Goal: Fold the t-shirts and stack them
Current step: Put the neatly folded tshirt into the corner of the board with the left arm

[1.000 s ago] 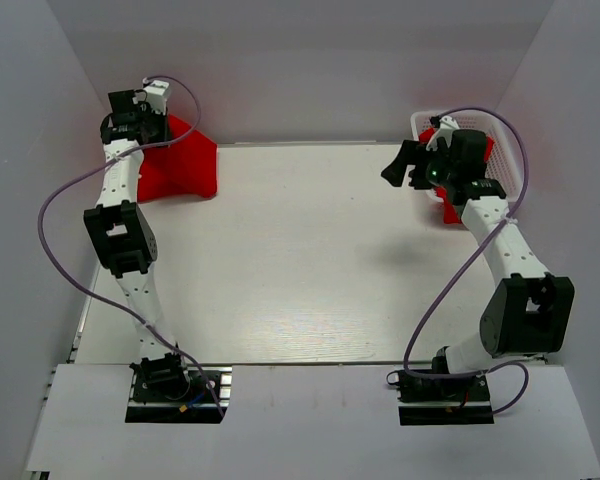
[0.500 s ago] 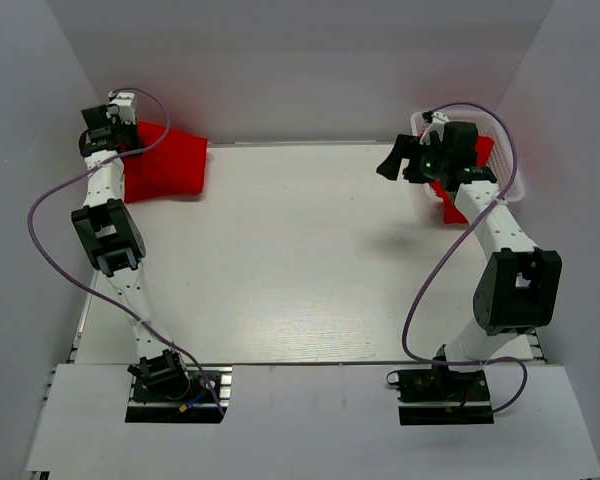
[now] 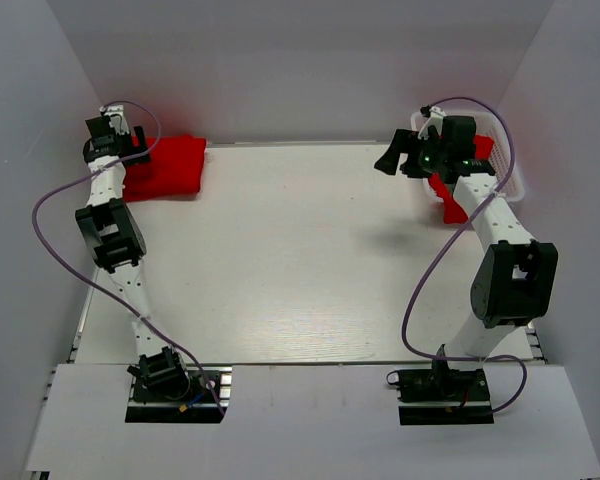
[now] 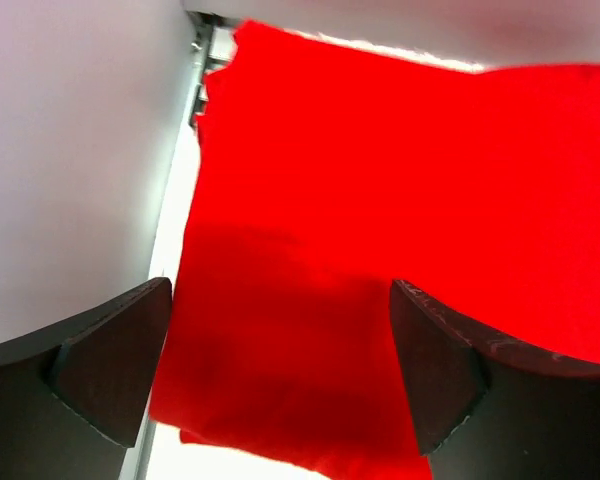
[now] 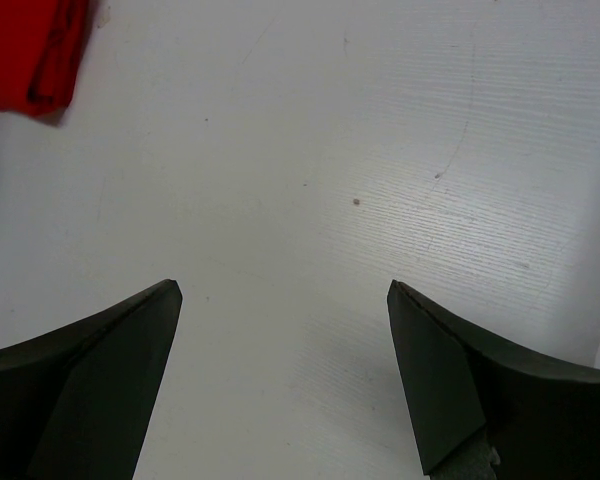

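Left arm point(image 3: 111, 236) stretched to the far left corner of the worktop point(image 3: 300, 260), close against the side wall. Left fingers point(image 4: 105, 365) spread wide, nothing pinched, hanging over the folded t-shirts point(image 3: 168, 167). That red pile lies flat in the far left corner, with its left side along the worktop's edge. From the left wrist view the red cloth fills nearly all the space between and beyond the two fingers. A darker shadowed band crosses its near half, and a few stepped edges of cloth show at the upper left. How many layers are there I cannot tell. The fingers appear clear of the cloth, though I cannot judge the gap. Right arm point(image 3: 508, 275) reaches up the right side. Right fingers point(image 3: 390, 162) also spread wide and empty, pointing left over bare worktop, just left of the white basket point(image 3: 508, 172). The basket stands at the far right corner. More red t-shirt cloth point(image 3: 448, 198) sits in it and hangs out over its near left side onto the worktop, partly hidden behind the right wrist. In the right wrist view only pale, faintly scuffed worktop lies between the fingers, with a corner of red cloth at the upper left, well apart from both tips. The middle of the worktop lies between the two red heaps.
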You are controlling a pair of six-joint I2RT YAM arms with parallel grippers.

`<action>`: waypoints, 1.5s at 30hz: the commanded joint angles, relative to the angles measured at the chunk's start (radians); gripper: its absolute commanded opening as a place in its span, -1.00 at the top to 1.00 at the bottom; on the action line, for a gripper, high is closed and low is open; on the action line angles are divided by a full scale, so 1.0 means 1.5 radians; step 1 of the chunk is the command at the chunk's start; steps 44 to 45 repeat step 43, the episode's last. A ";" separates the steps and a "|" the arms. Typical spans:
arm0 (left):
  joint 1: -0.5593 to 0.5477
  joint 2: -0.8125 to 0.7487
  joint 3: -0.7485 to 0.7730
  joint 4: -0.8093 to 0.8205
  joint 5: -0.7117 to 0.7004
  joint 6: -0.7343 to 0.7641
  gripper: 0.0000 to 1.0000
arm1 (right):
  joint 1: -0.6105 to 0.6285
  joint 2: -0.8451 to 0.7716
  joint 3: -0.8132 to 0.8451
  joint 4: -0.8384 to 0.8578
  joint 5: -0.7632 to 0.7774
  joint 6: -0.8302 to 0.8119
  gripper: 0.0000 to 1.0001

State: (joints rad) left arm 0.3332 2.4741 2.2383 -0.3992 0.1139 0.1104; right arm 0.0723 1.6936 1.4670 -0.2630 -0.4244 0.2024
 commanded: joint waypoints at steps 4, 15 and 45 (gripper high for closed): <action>-0.001 -0.077 0.002 -0.003 -0.015 -0.055 -1.00 | 0.001 -0.014 0.035 -0.022 -0.023 -0.013 -0.79; -0.071 -0.225 -0.113 -0.123 -0.067 -0.131 -1.00 | 0.004 -0.036 0.003 -0.073 0.052 -0.023 -0.79; -0.624 -0.694 -0.713 0.003 -0.212 -0.328 -1.00 | 0.098 -0.246 -0.391 0.021 -0.061 -0.011 -0.79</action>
